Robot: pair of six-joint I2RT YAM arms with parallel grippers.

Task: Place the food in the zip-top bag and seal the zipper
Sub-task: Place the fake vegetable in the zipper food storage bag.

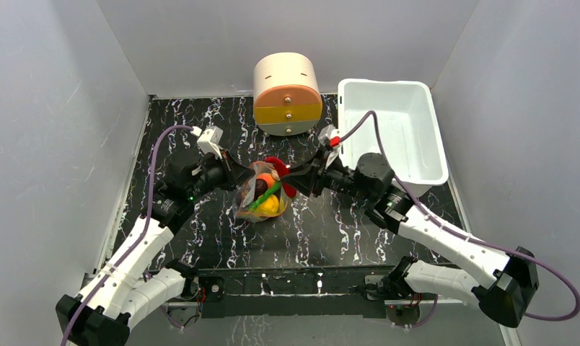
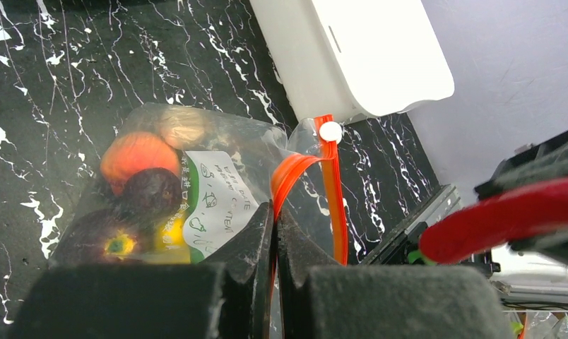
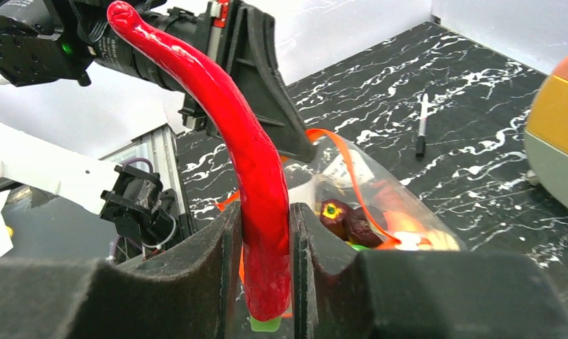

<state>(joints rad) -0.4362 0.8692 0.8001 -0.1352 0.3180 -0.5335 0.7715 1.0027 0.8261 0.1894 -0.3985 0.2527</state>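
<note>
My left fingers (image 1: 233, 175) are pressed fully together on the orange-red zipper (image 2: 334, 191) at the mouth of the zip-top bag (image 1: 262, 196), which is held up over the black marbled surface (image 1: 345, 223) midway between my two arms. The left wrist view shows that pinch up close (image 2: 267, 226), with the strip bowed into a loop just above the tips. It also shows what is inside the bag (image 2: 225, 191): an orange fruit (image 2: 136, 155), a dark maroon piece (image 2: 150, 194) and a beige bulb (image 2: 182, 127). From above, a yellow lemon (image 1: 270, 207) and a green chili (image 1: 261, 202) show through the plastic. To the right, my right fingers (image 1: 301, 176) are closed part way around the red chili (image 1: 276, 164), clamping its lower end. The right wrist view (image 3: 225, 233) shows the chili (image 3: 256, 162) standing upright over the open mouth, and a pen (image 3: 422, 127) farther out. The white tub (image 1: 388, 130) sits at far right, beside a round banded container (image 1: 287, 94).
</note>
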